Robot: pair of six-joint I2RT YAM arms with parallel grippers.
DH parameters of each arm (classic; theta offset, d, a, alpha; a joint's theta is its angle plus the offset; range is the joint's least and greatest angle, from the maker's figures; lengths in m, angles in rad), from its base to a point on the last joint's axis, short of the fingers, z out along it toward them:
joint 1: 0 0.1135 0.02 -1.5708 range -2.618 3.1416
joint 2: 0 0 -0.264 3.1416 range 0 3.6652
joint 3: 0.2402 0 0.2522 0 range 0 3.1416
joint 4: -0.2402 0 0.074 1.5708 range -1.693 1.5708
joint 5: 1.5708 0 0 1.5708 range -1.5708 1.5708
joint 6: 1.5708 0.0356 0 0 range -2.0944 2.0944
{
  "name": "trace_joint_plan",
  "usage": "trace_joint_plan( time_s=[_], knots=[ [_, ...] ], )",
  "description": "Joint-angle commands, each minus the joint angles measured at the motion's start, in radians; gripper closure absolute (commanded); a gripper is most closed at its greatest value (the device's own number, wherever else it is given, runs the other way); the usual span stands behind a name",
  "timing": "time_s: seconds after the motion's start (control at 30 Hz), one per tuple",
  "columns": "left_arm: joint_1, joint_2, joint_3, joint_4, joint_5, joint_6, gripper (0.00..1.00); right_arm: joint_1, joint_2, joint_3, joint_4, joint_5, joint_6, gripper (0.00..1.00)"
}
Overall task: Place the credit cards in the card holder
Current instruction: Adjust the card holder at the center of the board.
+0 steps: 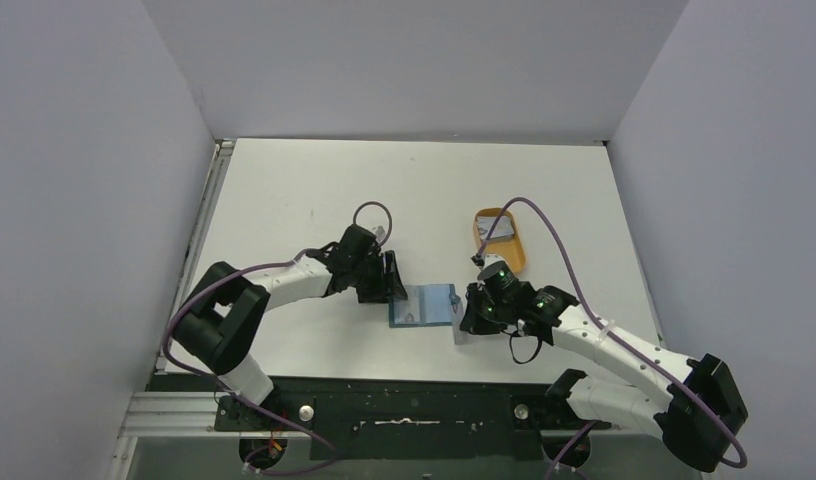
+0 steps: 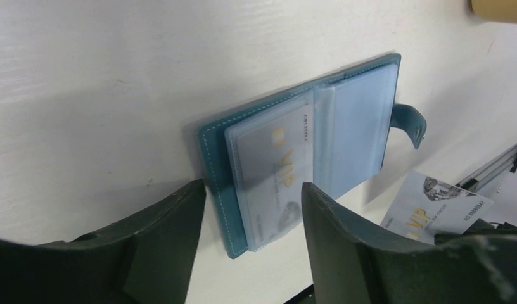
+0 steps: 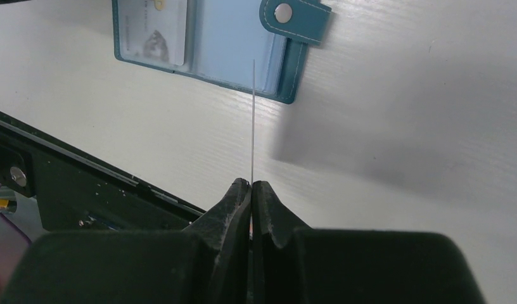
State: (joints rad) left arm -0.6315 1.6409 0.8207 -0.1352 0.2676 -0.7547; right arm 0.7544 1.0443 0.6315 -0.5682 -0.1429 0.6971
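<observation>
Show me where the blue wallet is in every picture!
Top: wallet lies open, just below the middle.
Left wrist: wallet fills the middle, open, slanting up to the right.
Right wrist: wallet is at the top edge, left of centre, partly cut off.
Landmark: the snap tab, on the wallet's right side in every view.

Top cam looks straight down from high up; both wrist cams sit low and close, all sharing the card holder (image 2: 300,149).
</observation>
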Motion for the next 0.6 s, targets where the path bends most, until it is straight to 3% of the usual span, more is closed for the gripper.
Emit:
trace_joint_plan(
  time_s=[0.0, 0.13, 0.27, 0.57],
  knots=[
    [0.019, -0.049, 0.053, -0.037, -0.051, 0.024, 0.43, 0.002, 0.009, 0.018, 0.055, -0.005, 0.004, 1.0],
    [-0.023, -0.174, 0.095, -0.193, -0.209, 0.088, 0.3, -0.021, 0.015, 0.01, 0.079, -0.026, 0.017, 1.0],
    [-0.148, -0.234, 0.173, -0.32, -0.373, 0.132, 0.22, -0.033, 0.021, 0.001, 0.095, -0.068, 0.004, 1.0],
    [-0.292, -0.008, 0.398, -0.425, -0.486, 0.174, 0.19, -0.031, -0.04, -0.004, 0.013, -0.048, -0.002, 1.0]
  ],
)
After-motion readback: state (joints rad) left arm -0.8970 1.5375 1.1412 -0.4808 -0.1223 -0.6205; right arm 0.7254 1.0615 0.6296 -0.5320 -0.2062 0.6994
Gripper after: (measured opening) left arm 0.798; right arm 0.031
